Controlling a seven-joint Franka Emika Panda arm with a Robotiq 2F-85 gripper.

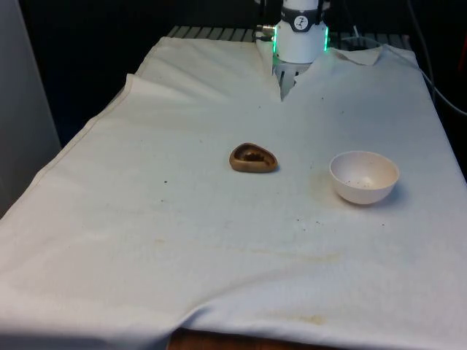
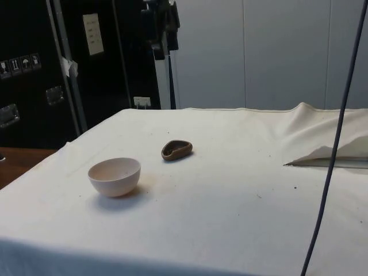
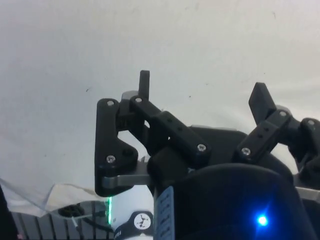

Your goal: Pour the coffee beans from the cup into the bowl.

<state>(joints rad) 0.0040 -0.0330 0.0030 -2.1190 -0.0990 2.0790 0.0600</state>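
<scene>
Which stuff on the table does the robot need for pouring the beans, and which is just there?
Needed:
brown cup holding coffee beans
white bowl, apart from the cup
gripper, fingers open over bare cloth

Just there:
white cloth
black cable hanging in the side view

Open cloth (image 1: pixel 182 240) surrounds the cup (image 1: pixel 253 158) and bowl (image 1: pixel 363 176), standing well apart.

Brown cup (image 1: pixel 253 158), dark beans inside; off-white bowl (image 1: pixel 363 176); white cloth (image 1: pixel 182 240), faint brownish stains; black hand (image 3: pixel 202 97).
</scene>
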